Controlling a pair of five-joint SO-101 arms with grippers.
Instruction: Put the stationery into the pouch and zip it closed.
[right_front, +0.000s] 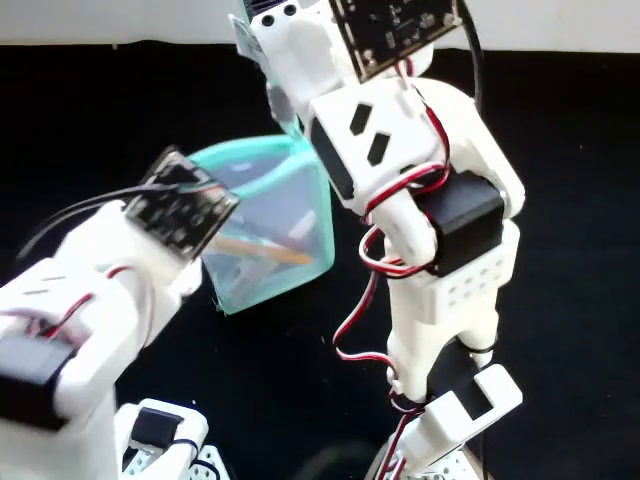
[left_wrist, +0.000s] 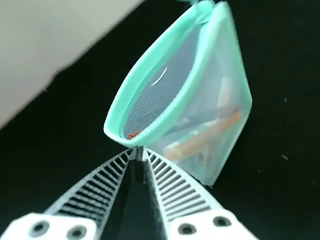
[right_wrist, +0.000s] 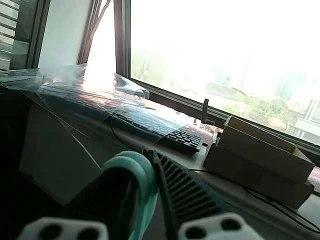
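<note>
- Left claw (left_wrist: 136, 154): clamped tight on the pouch (left_wrist: 200, 95), at one end of its teal rim.
- Right claw (right_wrist: 145, 165): closed on the teal strap loop, far end.
- Pouch: mesh, strung between both claws over black worktop (left_wrist: 65, 160); mouth gaping, unzipped.
- Pencil (left_wrist: 205, 136): inside, with other stationery.
- Progress, judged: filling seemingly complete; zipping outstanding.

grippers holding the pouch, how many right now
2. The left gripper is shut on one end of the pouch, on its teal rim. The right gripper is shut on the teal strap loop at the other end.
</note>
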